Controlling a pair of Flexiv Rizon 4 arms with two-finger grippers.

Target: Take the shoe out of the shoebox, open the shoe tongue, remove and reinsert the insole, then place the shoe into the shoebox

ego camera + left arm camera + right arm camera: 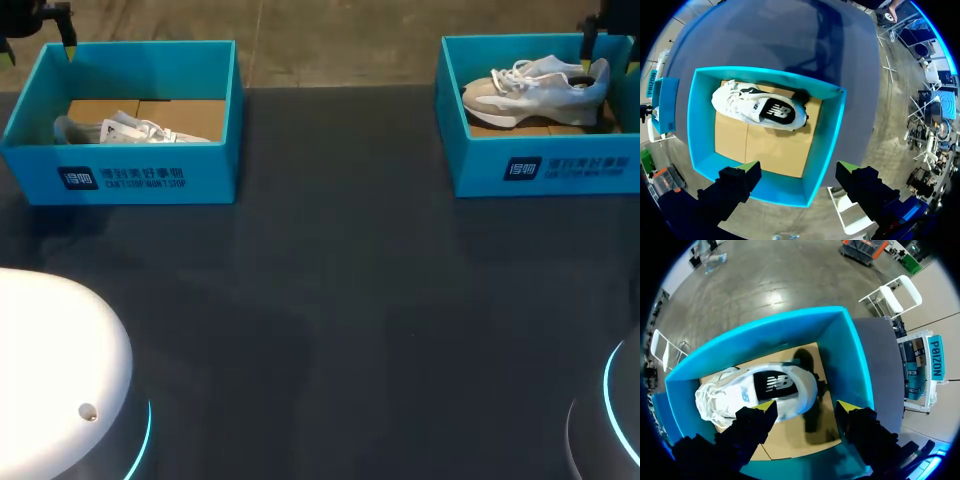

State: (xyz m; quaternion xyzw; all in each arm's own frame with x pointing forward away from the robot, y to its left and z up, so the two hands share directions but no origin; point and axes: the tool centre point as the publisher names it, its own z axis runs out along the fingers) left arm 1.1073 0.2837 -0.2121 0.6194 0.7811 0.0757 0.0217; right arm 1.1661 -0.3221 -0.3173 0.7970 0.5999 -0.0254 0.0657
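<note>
At our dark table [330, 320], one white shoe [760, 107] lies in the left shoebox [150, 175] and another shoe [760, 392] in the right shoebox [560, 170], neither yet lifted out, while our left gripper [797, 170] and right gripper [807, 407] hang over the boxes with jaws wide and empty, every step apparently ahead.

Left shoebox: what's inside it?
The left shoebox holds one white shoe, upright on the brown cardboard floor. The shoe shows its own insole and covers the floor beneath.
</note>
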